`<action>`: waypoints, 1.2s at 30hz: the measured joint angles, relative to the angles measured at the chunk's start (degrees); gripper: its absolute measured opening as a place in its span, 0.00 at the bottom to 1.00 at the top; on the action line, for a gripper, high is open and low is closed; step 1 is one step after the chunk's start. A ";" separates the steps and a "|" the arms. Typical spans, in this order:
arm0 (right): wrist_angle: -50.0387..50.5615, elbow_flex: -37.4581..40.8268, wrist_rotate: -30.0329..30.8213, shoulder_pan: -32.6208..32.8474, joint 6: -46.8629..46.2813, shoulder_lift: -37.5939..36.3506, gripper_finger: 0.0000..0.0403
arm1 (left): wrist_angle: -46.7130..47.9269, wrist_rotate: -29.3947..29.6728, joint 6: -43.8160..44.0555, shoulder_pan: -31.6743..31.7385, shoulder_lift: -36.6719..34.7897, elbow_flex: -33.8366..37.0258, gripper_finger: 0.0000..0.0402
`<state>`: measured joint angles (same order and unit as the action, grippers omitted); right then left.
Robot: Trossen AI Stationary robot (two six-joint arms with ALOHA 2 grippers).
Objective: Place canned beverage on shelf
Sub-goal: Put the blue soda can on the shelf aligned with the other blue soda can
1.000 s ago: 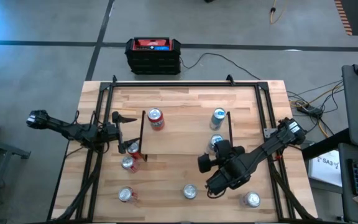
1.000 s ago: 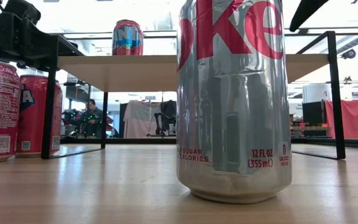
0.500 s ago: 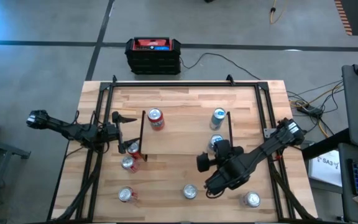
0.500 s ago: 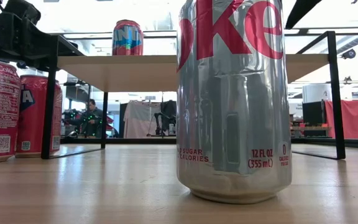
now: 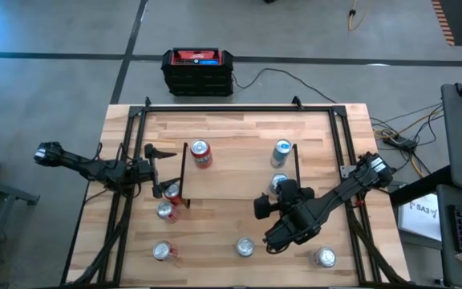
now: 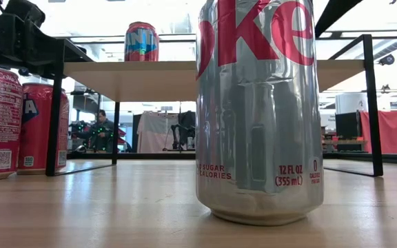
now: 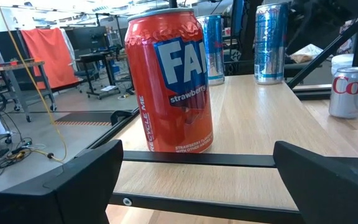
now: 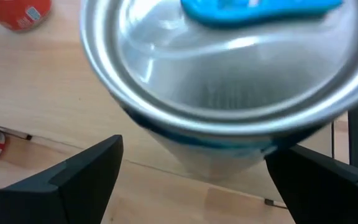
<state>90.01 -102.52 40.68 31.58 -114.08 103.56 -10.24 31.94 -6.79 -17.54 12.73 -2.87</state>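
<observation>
Stood upright directly between the widely spread fingers of the right gripper (image 8: pixel 191 171), apparently ungripped: the silver can (image 8: pixel 229 81), at the shelf's (image 5: pixel 235 172) nearer edge. Sat well apart from the left gripper (image 5: pixel 165 170), also spread wide, at the opposite edge. Counted eight cans: three on the shelf, five on the tabletop (image 5: pixel 231 128).

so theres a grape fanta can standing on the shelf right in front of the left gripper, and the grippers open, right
Not quite. The can in front of the left gripper is a red strawberry Fanta, not grape; the left wrist view shows the word strawberry on its label. The rest holds: it stands upright on the shelf, and the fingers are spread wide, touching nothing.
</observation>
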 joint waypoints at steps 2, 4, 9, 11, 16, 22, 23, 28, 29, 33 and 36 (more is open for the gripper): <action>0.02 0.00 0.31 -0.01 -0.08 -0.03 0.89 | 0.00 0.00 0.00 0.02 0.00 0.00 1.00; 0.05 0.08 0.39 -0.01 -0.09 -0.03 0.85 | 0.00 0.00 -0.01 0.02 0.00 0.00 1.00; 0.04 0.63 0.45 -0.01 -0.48 -0.03 0.75 | 0.00 0.00 0.00 0.02 0.00 0.00 1.00; 0.04 0.85 0.45 -0.01 -1.22 -0.03 0.71 | 0.00 0.00 0.00 0.02 0.00 0.00 1.00; -0.03 1.33 0.23 -0.01 -2.18 -0.03 0.59 | 0.00 0.00 -0.02 0.01 0.00 0.00 1.00; -0.02 1.42 -0.05 0.01 -2.97 -0.10 0.48 | 0.00 0.00 0.00 0.02 0.00 0.00 1.00; -0.02 1.42 -0.18 -0.01 -2.98 -0.10 0.47 | 0.00 0.00 0.00 0.02 0.00 0.00 1.00; -0.03 1.44 -0.61 -0.01 -2.91 -0.10 0.45 | 0.01 0.00 0.00 0.02 0.00 0.00 1.00; -0.03 1.44 -0.61 -0.01 -2.85 -0.10 0.44 | 0.00 0.00 0.00 0.00 0.00 0.00 1.00; -0.01 1.46 -0.58 0.03 -1.68 -0.10 0.43 | 0.00 0.00 -0.02 0.01 0.00 0.00 1.00; -0.03 1.46 -0.56 0.15 -1.77 -0.10 0.45 | 0.00 0.00 -0.02 0.02 0.00 0.00 1.00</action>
<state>89.97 -101.06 40.12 31.73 -115.85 103.46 -10.24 31.94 -6.81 -17.52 12.73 -2.87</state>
